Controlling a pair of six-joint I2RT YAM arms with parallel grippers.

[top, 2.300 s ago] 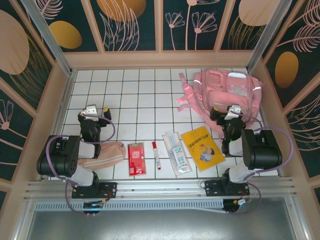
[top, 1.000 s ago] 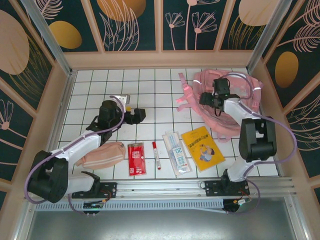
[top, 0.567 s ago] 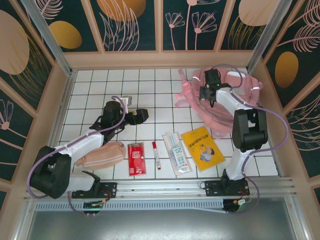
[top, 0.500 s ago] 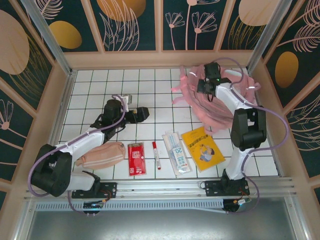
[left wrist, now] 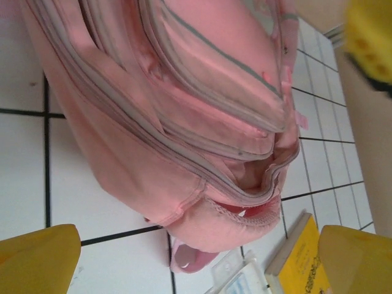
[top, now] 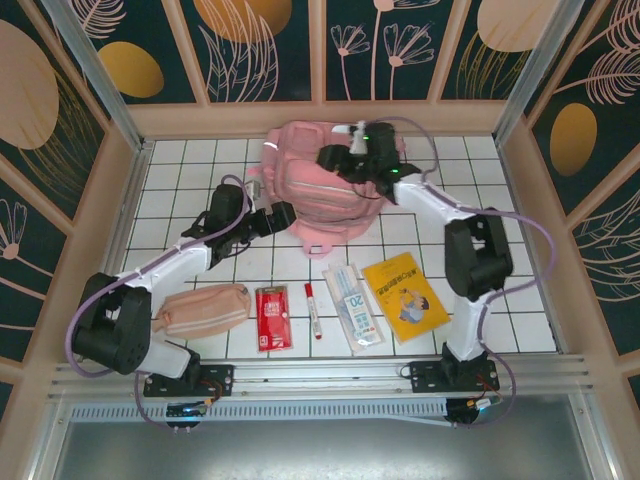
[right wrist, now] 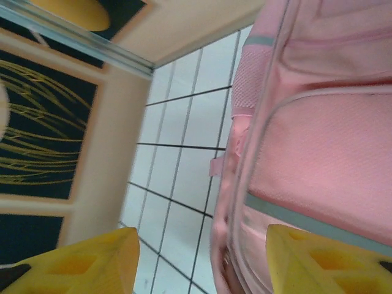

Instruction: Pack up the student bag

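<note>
Both arms reach forward and inward, left gripper (top: 277,216) and right gripper (top: 336,160) with jaws apart.

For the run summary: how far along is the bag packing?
Done: nothing packed; the student bag lies at the table's far middle. In hand: the left gripper, open, sits at the bag's near side; the right gripper, open, over its top; neither holds anything. Left: pencil pouch, red booklet, marker, clear packet and yellow book lie outside near the front edge.

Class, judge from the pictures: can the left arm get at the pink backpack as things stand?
Probably yes: the left gripper is open right beside the backpack, with nothing between them.
</note>
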